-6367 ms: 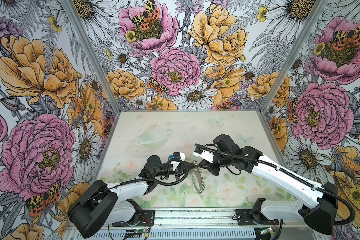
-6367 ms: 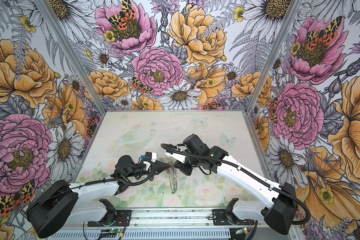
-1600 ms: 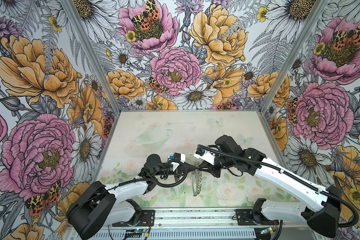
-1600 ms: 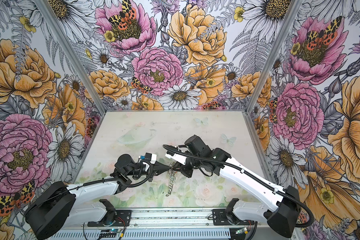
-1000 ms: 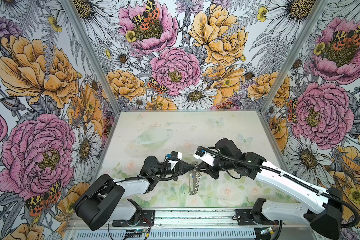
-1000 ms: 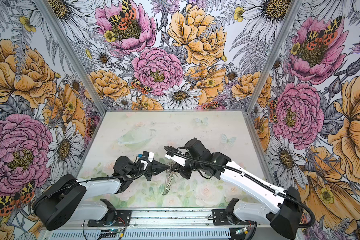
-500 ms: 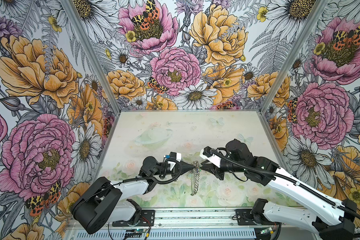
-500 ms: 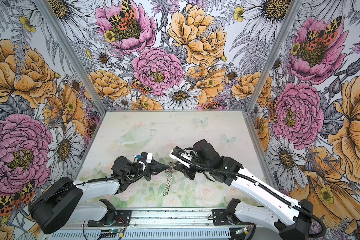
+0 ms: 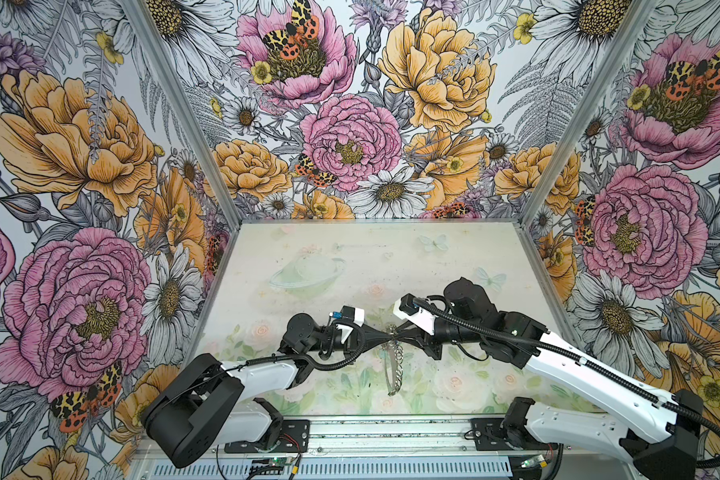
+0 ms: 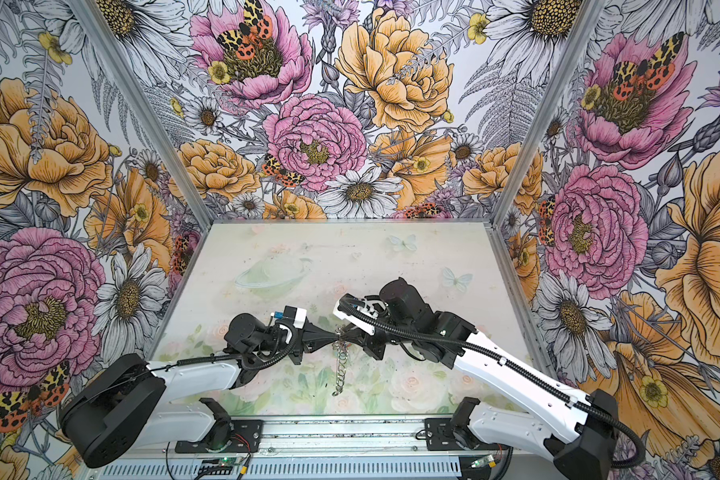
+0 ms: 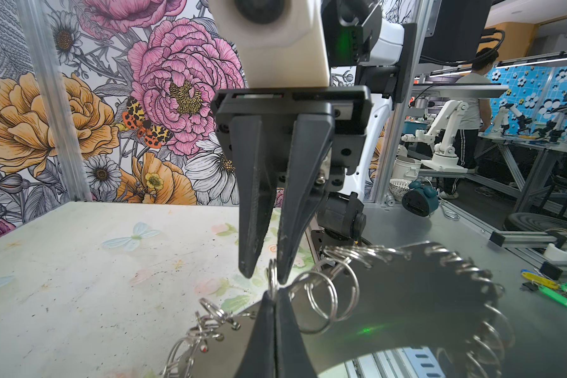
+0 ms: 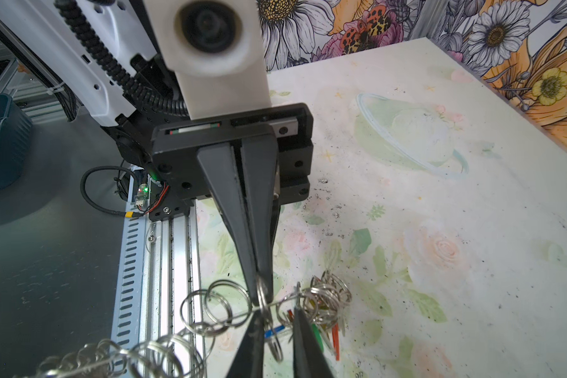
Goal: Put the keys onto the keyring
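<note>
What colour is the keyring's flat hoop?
Dark grey; the keyring is rimmed with silver wire loops. Best seen in the left wrist view.

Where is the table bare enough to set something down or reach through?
Bare: the back half of the table, from the planet print across to the right wall, and a strip along the left wall. Crowded: front centre, where the left gripper and right gripper meet at the keyring, keys bunched beside them; the left arm and right arm overhang the front corners.

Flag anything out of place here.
A few coloured key tags lie on the grey metal deck beside the table, apart from the keyring clamped in the left gripper. Odd because they sit off the work surface.
</note>
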You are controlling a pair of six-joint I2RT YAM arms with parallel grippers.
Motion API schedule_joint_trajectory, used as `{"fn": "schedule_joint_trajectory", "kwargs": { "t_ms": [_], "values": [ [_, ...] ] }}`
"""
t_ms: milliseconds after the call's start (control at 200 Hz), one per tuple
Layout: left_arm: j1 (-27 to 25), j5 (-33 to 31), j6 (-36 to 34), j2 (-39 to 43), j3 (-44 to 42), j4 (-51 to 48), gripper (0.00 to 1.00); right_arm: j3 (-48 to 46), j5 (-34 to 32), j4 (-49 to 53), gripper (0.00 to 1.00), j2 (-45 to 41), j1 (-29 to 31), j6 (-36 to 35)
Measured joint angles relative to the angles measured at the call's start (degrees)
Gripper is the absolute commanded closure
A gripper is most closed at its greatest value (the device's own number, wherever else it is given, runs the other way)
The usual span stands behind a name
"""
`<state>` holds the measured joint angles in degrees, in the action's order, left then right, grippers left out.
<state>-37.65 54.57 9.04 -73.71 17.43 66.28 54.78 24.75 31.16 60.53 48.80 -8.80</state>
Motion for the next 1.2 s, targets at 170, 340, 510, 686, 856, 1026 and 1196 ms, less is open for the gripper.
{"fn": "schedule_joint_trajectory", "kwargs": {
  "t_ms": [170,340,510,686,856,1026,1196],
  "values": [
    [0.0,0.0,0.0,0.0,0.0,0.0,1.0,0.0,0.5,-0.2,0.93,0.4,0.0,0.1],
    [0.1,-0.1,-0.6,0.2,0.0,-1.2,0.89,0.0,0.3,0.3,1.0,0.6,0.0,0.1],
    [0.2,-4.3,-8.2,6.6,0.5,-13.7,0.79,2.9,-2.6,7.0,1.0,3.4,0.0,-0.7],
    [0.2,-7.5,-12.9,9.7,1.6,-21.5,0.76,9.0,-4.9,15.6,1.0,7.7,0.0,-2.9],
    [-0.2,-7.8,-14.0,9.0,2.1,-25.0,0.75,16.3,-5.9,22.3,1.0,12.3,0.7,-4.5],
    [-0.4,-7.8,-13.9,9.0,2.1,-24.9,0.78,19.1,-8.6,25.5,1.0,15.2,2.2,-6.1],
    [-0.5,-7.4,-13.9,7.9,2.2,-25.0,0.79,20.4,-9.2,27.0,1.0,16.4,2.9,-7.2]
  ]
}}
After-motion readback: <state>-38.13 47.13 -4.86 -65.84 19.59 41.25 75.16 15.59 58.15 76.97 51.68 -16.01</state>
